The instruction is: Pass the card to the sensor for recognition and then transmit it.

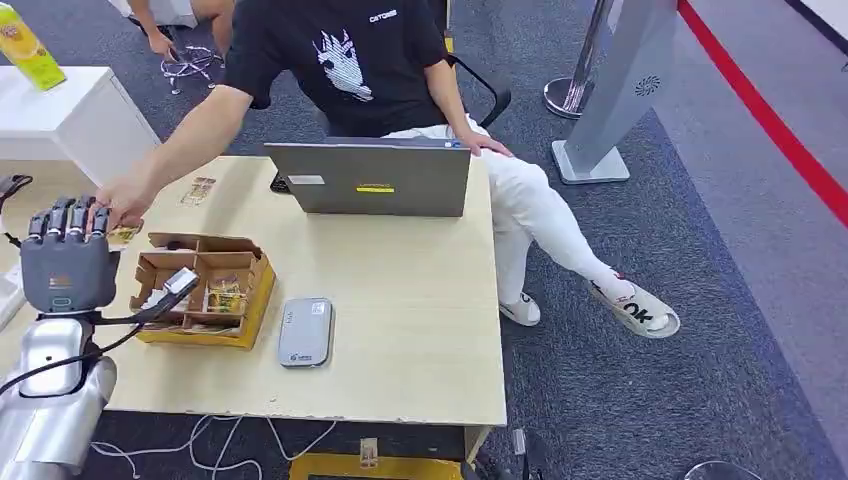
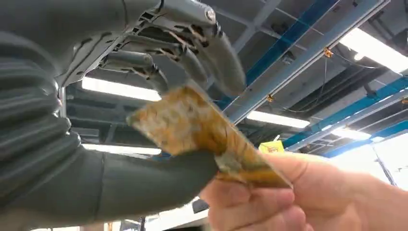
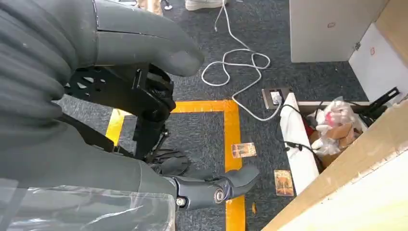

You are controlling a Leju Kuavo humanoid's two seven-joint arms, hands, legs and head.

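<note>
Nearest you, the robot's left hand (image 1: 68, 262) was raised at the table's (image 1: 420, 330) left edge, fingers upright; from the wrist camera, its thumb and fingers (image 2: 211, 53) stood apart around the card (image 2: 202, 134), and you could not tell whether they gripped it. A person's hand (image 2: 269, 197) pinched the card's far end. Beside the left hand sat the cardboard box (image 1: 205, 290), then the grey sensor (image 1: 306, 332). Farther back stood the laptop (image 1: 370, 178), the seated person (image 1: 350, 60) behind it. The right hand (image 3: 144, 91) hung over the floor, its fingers open and holding nothing.
</note>
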